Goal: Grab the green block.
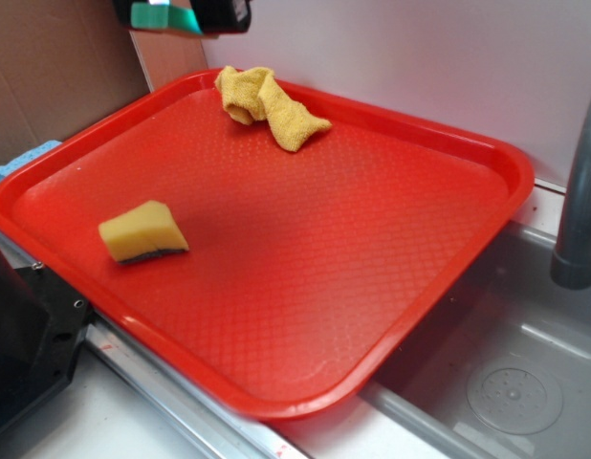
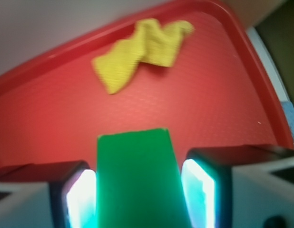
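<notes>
**A:** What does the outside camera show, left to right?

**B:** At the far left, a dark robot base (image 1: 28, 335) sits at the frame's 8 o'clock corner. A bit of blue (image 1: 23, 158) peeks out behind the left rim of a red tray (image 1: 487, 191), which fills most of the view. On the tray, at about 9 o'clock, lies a yellow sponge (image 1: 142, 230) with a dark underside. At 12 o'clock, by the back rim, lies a crumpled yellow cloth (image 1: 267, 103). To the right, the tray overhangs a grey sink (image 1: 525, 382), and a grey tap (image 1: 578, 201) rises at the frame's 3 o'clock edge.

**A:** Where is the gripper?

**B:** High up, at the frame's 11 o'clock edge. Only its lower end shows: the gripper (image 1: 171, 17) is dark, with a strip of green between the jaws. It hangs well above the tray, apart from sponge and cloth.

**A:** And the wrist camera?

**B:** It is blurred. The green block (image 2: 137, 183) stands at 6 o'clock, filling the gap between the two dark fingers (image 2: 73, 199), which glow pale on their inner faces. The jaws are closed partway, pressing the block on both sides. Beyond it the tray surface stretches away, with the cloth at 12 o'clock near the back rim.

**A:** So the block is off the tray?

**B:** Yes, gripped in the air.
</notes>
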`<move>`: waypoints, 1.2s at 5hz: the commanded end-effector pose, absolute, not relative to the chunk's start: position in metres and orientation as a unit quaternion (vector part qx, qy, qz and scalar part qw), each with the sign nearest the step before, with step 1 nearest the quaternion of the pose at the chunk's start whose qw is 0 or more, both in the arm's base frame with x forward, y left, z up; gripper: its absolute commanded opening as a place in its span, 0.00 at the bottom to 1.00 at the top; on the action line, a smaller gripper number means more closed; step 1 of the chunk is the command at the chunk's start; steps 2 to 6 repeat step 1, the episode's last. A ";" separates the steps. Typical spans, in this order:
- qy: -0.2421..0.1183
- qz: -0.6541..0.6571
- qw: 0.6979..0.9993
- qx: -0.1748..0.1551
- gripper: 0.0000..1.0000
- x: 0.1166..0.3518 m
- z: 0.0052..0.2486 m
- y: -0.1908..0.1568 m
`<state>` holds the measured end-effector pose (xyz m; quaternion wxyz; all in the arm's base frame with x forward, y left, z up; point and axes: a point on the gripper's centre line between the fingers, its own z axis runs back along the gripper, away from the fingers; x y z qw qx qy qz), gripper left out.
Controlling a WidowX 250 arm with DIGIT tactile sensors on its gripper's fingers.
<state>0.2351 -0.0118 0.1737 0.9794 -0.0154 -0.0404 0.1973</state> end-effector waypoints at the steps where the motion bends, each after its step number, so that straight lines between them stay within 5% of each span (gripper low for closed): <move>1: -0.061 0.209 0.975 -0.052 0.00 0.231 0.209 -0.010; 6: -0.061 0.209 0.975 -0.052 0.00 0.231 0.209 -0.010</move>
